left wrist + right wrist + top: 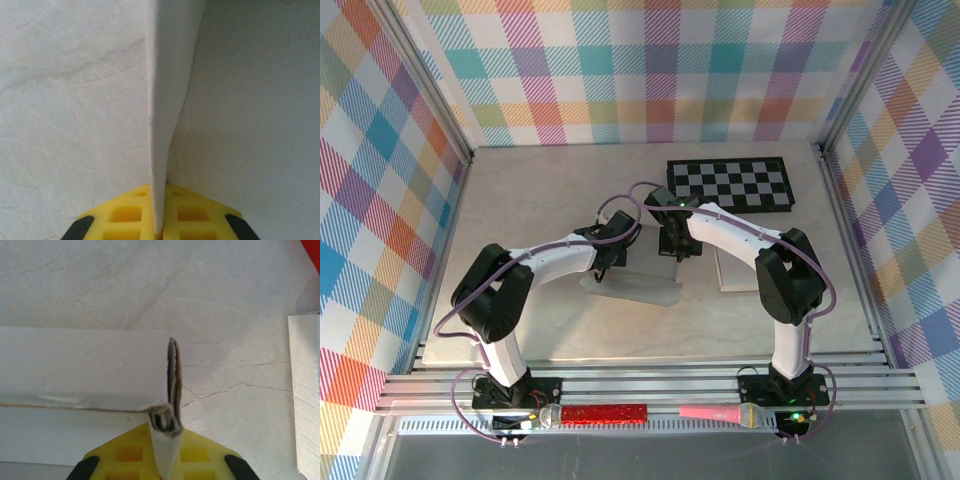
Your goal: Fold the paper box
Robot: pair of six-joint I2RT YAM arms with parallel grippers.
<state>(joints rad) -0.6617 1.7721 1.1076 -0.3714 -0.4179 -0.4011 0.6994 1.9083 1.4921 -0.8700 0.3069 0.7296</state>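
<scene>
Both arms meet mid-table on the paper box, which sits near the centre, in front of the chessboard.

- **Left pincer**: clamped tight on a thin upright panel of the box, seen edge-on.
- **Right pincer**: closed on a small corner bit, with a dark-striped edge sticking up beside it.

Risks:
- Right's bite is tiny. Any sideways pull and the paper likely slips out or tears there.
- If the arms pull apart, the sheet could rip or crease off its fold line.
- The table looks slick, so the box may slide instead of folding.

Container-wise, the box isn't formed yet and I can see nothing in it. A spare white cardboard box lies just right of it.
</scene>
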